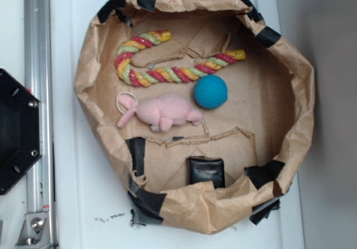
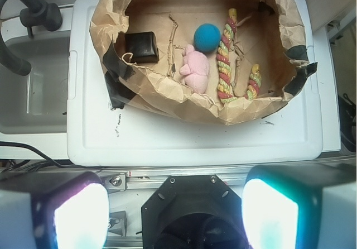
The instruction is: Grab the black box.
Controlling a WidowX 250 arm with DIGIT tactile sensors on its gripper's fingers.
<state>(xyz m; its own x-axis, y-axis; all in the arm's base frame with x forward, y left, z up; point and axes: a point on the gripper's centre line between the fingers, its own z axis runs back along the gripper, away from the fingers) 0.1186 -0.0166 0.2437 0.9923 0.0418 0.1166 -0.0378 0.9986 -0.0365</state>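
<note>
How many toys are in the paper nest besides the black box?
3. The rope toy curves along the far side, the blue ball lies just below its right end, and the pink plush sits left of the ball. Nothing looks hidden under the folds.

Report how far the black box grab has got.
Nothing looks done yet. The black box lies untouched on the floor of the paper bin, near its wall and apart from the pink toy and the blue ball. The gripper is open and empty, outside the bin. Left: the approach, the descent and the grasp.
</note>
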